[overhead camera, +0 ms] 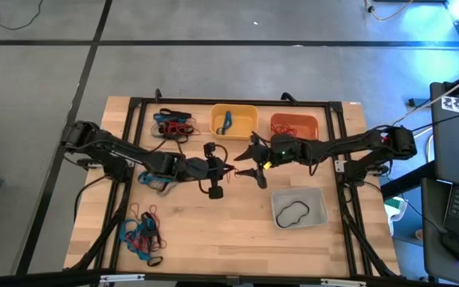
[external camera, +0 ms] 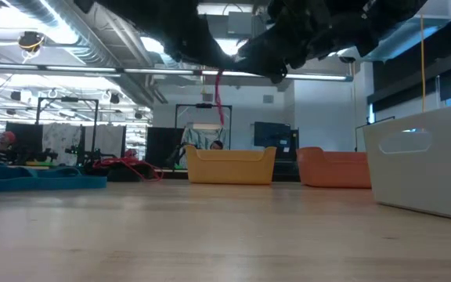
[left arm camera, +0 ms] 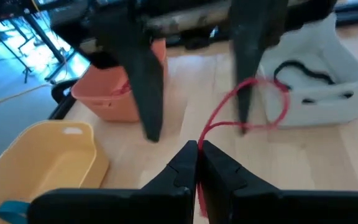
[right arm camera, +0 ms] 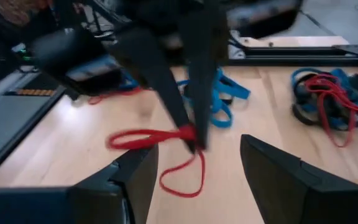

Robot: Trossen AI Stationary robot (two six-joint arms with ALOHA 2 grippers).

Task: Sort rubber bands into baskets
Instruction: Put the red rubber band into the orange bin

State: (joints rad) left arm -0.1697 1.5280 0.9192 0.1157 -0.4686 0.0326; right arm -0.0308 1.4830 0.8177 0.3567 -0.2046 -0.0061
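1. Piles of unsorted rubber bands (overhead camera: 143,235) lay at my left, one heap at the near left corner of the table (overhead camera: 213,231) and another (overhead camera: 173,124) at the far left edge, both to the left of the tubs, so each band had to be carried across.
2. My left gripper (left arm camera: 197,163) hung above the middle of the table with its fingers pressed together on a red band (left arm camera: 248,107), pinching one end so the loop dangled free in front.
3. My right gripper (right arm camera: 194,163) faced it from the other side, fingers spread wide with the red loop between them. I judged this a handover, since the orange basket (overhead camera: 295,126) sat on the right arm's side.
4. Beyond them, the yellow basket (overhead camera: 234,119) held a blue band, and the orange one held red bands, so I took colour as the sorting rule.
5. Nearest on the right, the pale grey basket (overhead camera: 299,206) held a black band (overhead camera: 293,213).
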